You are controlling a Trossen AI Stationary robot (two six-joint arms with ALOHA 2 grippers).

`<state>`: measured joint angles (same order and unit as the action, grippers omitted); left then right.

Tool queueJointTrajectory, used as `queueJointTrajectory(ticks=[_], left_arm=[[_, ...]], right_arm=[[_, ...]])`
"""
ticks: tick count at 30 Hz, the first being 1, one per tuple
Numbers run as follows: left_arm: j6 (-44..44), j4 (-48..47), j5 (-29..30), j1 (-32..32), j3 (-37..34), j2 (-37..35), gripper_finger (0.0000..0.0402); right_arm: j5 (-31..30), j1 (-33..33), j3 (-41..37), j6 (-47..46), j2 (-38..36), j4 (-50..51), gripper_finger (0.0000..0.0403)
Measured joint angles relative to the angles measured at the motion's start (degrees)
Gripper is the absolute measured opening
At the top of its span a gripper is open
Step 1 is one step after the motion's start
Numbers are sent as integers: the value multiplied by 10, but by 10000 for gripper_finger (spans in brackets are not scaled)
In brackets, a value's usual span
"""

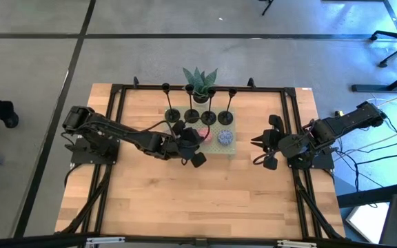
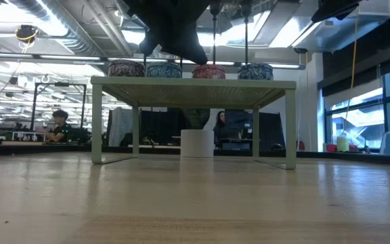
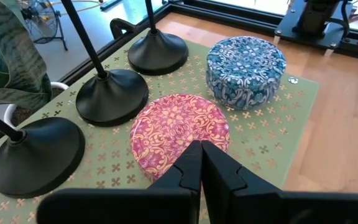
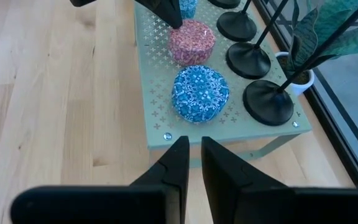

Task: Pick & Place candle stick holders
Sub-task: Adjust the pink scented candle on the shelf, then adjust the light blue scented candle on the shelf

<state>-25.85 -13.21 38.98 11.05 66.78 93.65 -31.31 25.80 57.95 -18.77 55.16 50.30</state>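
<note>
Several black candle stick holders (image 1: 192,115) stand in a row by their round bases on the far part of a low green shelf (image 1: 216,148). Three bases (image 3: 112,96) show in the left wrist view. Patterned round tins sit in front of them, among them a pink tin (image 3: 179,127) and a blue tin (image 4: 200,93). My left gripper (image 3: 201,168) is shut, its tips over the near edge of the pink tin, close in front of the holders. My right gripper (image 4: 194,155) hangs shut and holding nothing off the shelf's right end, above the table. My left gripper slants down from the table's left with its shut fingertips (image 2: 198,57) at the level of the pink tin's top (image 2: 210,68). Whether they touch the tin I cannot tell.
A leafy plant (image 1: 200,83) in a white pot (image 2: 196,142) stands just behind the shelf. Further tins (image 2: 126,68) line the shelf's front. The holders' thin stems (image 2: 246,34) rise tall. A black frame (image 1: 295,124) rims the table. Bare wood (image 1: 198,200) lies toward the near edge.
</note>
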Motion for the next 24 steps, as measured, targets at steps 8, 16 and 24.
queueJointTrajectory(ticks=[8, 16, 24], left_arm=[[13, 21, -27, 0, 0, 0, 2], [41, 41, -15, 0, -1, 0, 2], [126, 82, -9, 37, -1, -22, 2]], right_arm=[[0, 0, 0, 1, 0, 0, 46], [0, 0, 0, 2, 0, 0, 46], [0, 0, 0, 2, 0, 0, 46]])
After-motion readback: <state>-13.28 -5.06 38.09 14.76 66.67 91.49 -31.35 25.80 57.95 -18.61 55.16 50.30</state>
